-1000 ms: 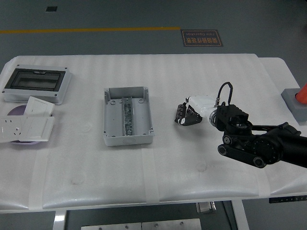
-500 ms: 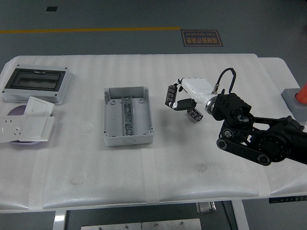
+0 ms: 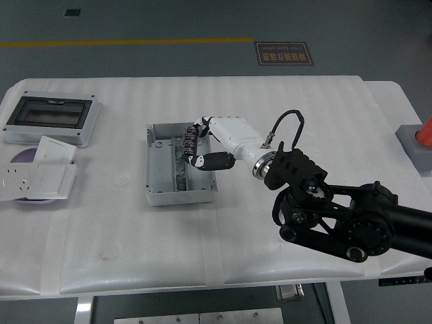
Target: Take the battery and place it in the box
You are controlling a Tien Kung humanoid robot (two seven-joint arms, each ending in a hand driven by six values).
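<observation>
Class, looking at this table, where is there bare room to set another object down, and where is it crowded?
Free: the near strip along the table edge, and between the box and the socket plates. Crowded: the far-left corner around the windowed enclosure, and over the box, where the right hand reaches.

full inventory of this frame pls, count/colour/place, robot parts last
open box: 1, grey, table centre
battery: 1, dark, in the right hand over the box
lidded enclosure: 1, grey with dark window, far left
socket plates: 2 or so, white, left edge, on a purple disc
table: 1, white padded cover
grey block with orange cone: 1, off the table's right edge
floor sign: 1, dark, beyond the table
right hand: 1, white, black fingers, over the box
</observation>
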